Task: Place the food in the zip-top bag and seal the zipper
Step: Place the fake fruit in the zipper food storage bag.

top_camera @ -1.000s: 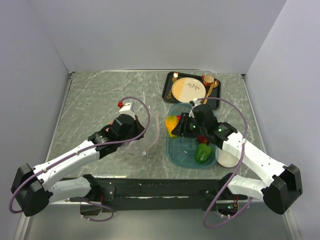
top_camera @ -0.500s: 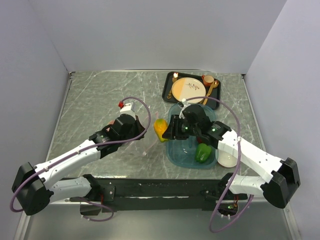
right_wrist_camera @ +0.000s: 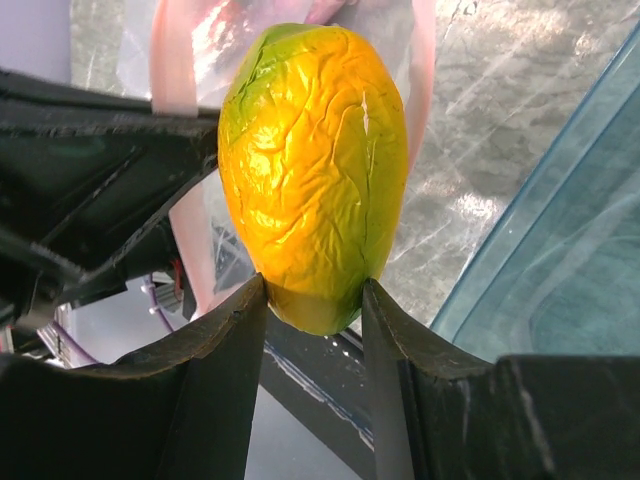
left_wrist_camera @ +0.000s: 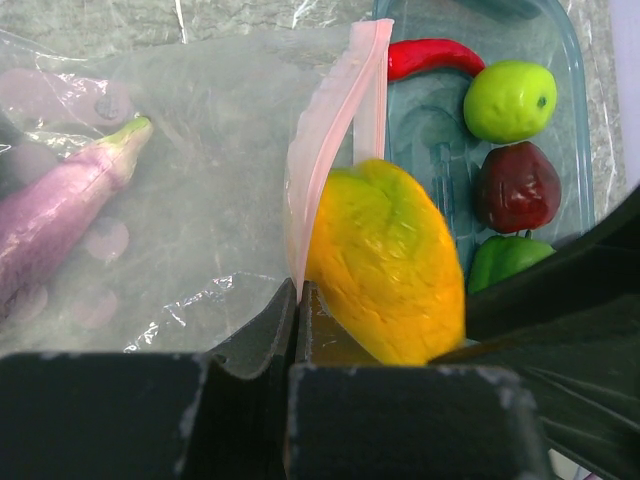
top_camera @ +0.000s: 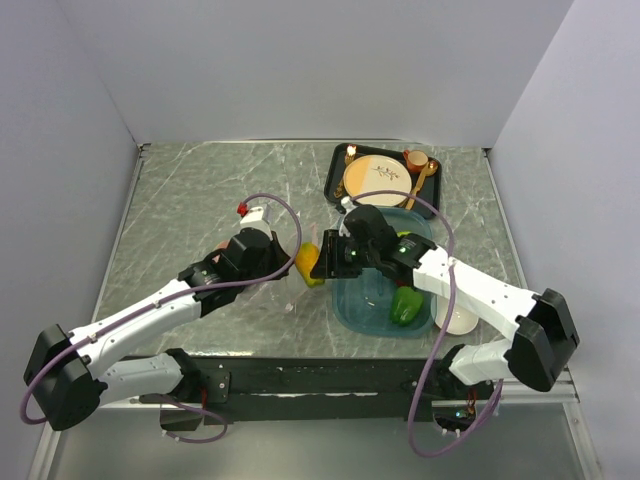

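My right gripper [right_wrist_camera: 312,295] is shut on a yellow-orange toy mango [right_wrist_camera: 312,170] with a green top and holds it at the clear zip-top bag's mouth; it also shows in the top view [top_camera: 307,264] and the left wrist view [left_wrist_camera: 385,262]. My left gripper [left_wrist_camera: 297,290] is shut on the bag's pale pink zipper strip [left_wrist_camera: 325,130], lifting it. A purple eggplant [left_wrist_camera: 60,205] lies inside the bag [left_wrist_camera: 200,180]. A red chili [left_wrist_camera: 430,55], a green round fruit [left_wrist_camera: 510,100], a dark red fruit [left_wrist_camera: 517,187] and a green pepper [top_camera: 405,305] lie in the teal tray [top_camera: 370,300].
A black tray [top_camera: 340,165] with a tan plate [top_camera: 377,180], gold cutlery and an orange cup stands at the back right. A white bowl [top_camera: 455,320] sits right of the teal tray. Grey walls enclose the marble table.
My right gripper has carried the mango leftwards from over the teal tray to the bag's mouth. The left gripper has kept its hold on the strip.
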Controlling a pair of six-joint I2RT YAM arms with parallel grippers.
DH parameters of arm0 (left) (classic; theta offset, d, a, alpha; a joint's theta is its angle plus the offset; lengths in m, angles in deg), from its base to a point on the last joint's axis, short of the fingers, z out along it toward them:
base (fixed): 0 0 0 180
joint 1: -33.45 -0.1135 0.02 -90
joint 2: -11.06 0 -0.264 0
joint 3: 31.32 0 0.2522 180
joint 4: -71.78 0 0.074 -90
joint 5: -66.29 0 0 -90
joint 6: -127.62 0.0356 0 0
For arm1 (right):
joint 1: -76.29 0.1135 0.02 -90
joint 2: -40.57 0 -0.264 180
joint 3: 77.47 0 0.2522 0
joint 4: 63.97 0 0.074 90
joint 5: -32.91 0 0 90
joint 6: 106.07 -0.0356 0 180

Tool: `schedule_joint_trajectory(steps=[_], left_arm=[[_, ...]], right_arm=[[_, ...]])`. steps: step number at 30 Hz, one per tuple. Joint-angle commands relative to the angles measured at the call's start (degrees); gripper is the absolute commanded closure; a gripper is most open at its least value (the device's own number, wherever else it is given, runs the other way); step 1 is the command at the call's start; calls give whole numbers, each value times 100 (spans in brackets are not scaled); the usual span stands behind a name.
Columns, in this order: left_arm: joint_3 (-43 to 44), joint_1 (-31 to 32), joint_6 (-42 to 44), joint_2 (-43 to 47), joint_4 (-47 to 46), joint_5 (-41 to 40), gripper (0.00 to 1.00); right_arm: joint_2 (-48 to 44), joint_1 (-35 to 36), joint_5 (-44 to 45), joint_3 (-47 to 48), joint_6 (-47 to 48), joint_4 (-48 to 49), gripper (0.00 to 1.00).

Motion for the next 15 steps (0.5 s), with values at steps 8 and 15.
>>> schedule_joint_trajectory(steps=[8,15], left_arm=[[53,21,-29,312,-218,8,99],[45,21,32,436,-165,-80,99]], right_arm=[[417,40,255,794,-64,68,47],[365,40,457,689,-81,-20,39]])
